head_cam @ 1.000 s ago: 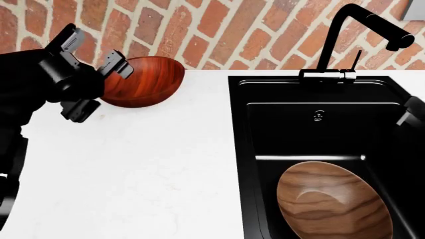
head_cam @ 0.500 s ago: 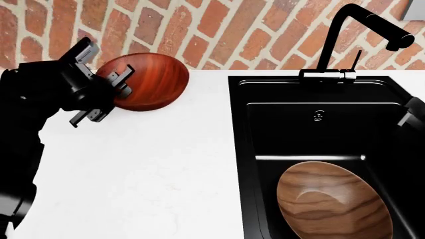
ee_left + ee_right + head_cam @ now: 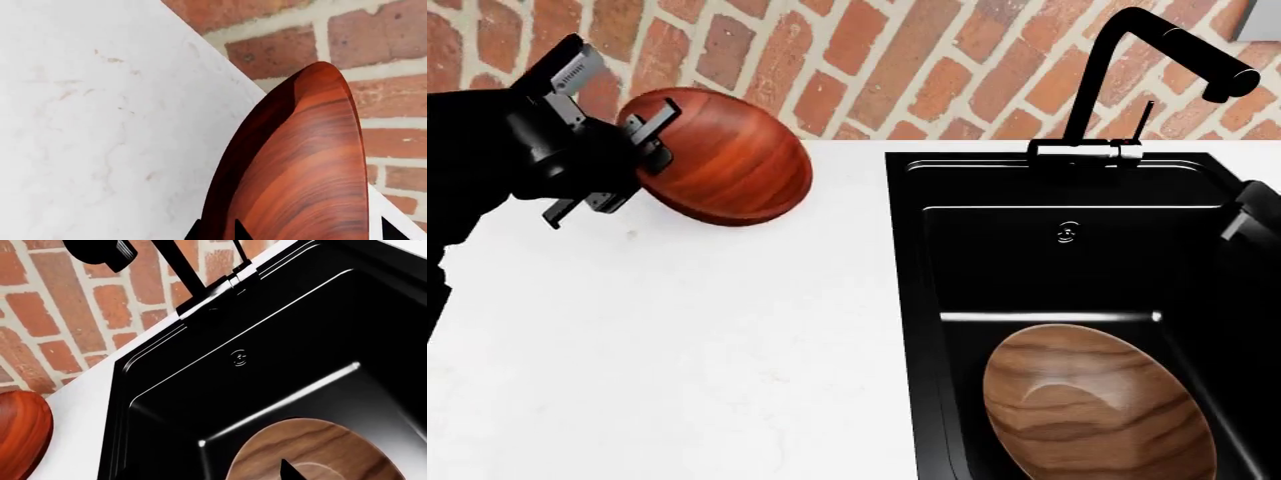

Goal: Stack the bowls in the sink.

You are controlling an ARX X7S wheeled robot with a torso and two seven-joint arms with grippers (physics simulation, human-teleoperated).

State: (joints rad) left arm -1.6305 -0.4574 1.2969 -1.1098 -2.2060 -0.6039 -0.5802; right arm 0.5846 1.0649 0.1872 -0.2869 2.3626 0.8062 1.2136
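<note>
The smaller reddish-brown bowl (image 3: pixel 731 158) hangs tilted on edge above the white counter, near the brick wall. My left gripper (image 3: pixel 641 140) is shut on its rim from the left. In the left wrist view the bowl (image 3: pixel 300 165) fills the right-centre of the frame and the two black fingertips (image 3: pixel 240 233) pinch its rim. The larger walnut bowl (image 3: pixel 1094 405) lies in the black sink (image 3: pixel 908 300), at the basin's near end. My right gripper (image 3: pixel 1252 215) hovers at the sink's right edge. In its wrist view one fingertip (image 3: pixel 288 471) shows over that bowl (image 3: pixel 333 445), well off centre and holding nothing.
A tall black faucet (image 3: pixel 1121 60) stands behind the sink, its spout reaching over the basin's right side. A small round metal fitting (image 3: pixel 1069 232) sits on the basin's back wall. White counter (image 3: pixel 694 350) stretches left of the sink, with a brick wall (image 3: pixel 894 50) behind.
My left gripper has lifted the reddish bowl off the counter and tipped it further onto its edge, its inside now facing the head camera. The right arm and large bowl stayed put.
</note>
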